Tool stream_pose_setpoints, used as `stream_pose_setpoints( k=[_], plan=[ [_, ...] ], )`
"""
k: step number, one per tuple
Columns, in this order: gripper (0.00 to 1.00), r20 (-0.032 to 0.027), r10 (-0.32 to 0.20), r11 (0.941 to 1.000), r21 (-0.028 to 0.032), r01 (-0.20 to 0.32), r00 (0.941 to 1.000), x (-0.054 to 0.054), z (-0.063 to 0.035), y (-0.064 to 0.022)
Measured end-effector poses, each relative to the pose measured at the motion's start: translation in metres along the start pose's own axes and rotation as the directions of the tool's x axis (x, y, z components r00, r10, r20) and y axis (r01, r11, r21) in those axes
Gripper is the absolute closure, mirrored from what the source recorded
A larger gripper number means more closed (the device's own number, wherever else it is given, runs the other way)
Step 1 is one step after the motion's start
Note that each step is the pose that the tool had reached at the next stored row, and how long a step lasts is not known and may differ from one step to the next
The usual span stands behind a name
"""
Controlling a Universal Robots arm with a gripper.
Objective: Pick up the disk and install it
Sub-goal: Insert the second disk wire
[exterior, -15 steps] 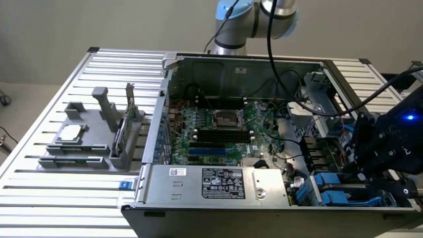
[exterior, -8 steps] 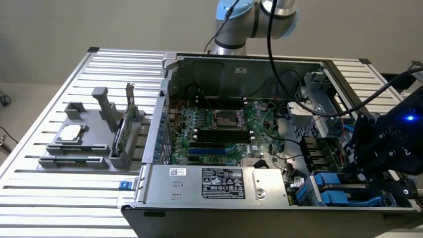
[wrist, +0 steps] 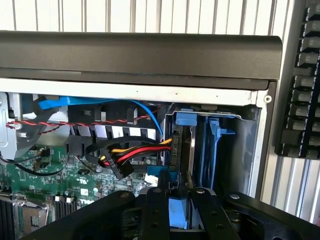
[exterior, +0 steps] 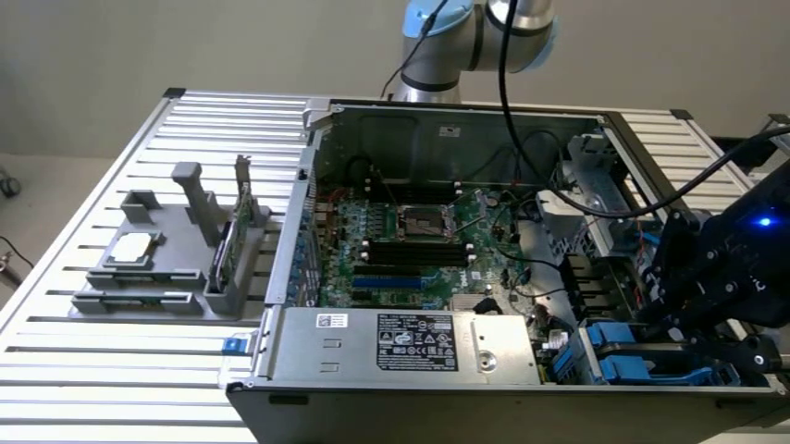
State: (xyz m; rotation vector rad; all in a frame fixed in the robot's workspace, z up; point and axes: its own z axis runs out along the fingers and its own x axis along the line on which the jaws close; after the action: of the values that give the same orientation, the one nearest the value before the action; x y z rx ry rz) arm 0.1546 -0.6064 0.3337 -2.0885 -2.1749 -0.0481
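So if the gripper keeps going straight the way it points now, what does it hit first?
Probably the disk in its blue carrier, directly ahead of the gripper in the drive bay. Depth is unclear, so contact may already exist.

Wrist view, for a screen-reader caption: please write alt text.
The claw reaches into an open computer case, with the blue-framed disk between its fingers, at the drive bay. Beside it, a red, yellow and black power cable crosses above the green motherboard.
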Motion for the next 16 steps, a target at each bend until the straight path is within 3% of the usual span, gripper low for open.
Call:
stream_pose_setpoints(
  k=[8,16],
  plan=[
    [0.75,0.0004,0.000,1.0000,0.0000,0.000,1.0000,0.002,-0.0165,-0.0032],
    [0.75,0.0004,0.000,1.0000,0.0000,0.000,1.0000,0.004,-0.0238,-0.0229]
  ],
)
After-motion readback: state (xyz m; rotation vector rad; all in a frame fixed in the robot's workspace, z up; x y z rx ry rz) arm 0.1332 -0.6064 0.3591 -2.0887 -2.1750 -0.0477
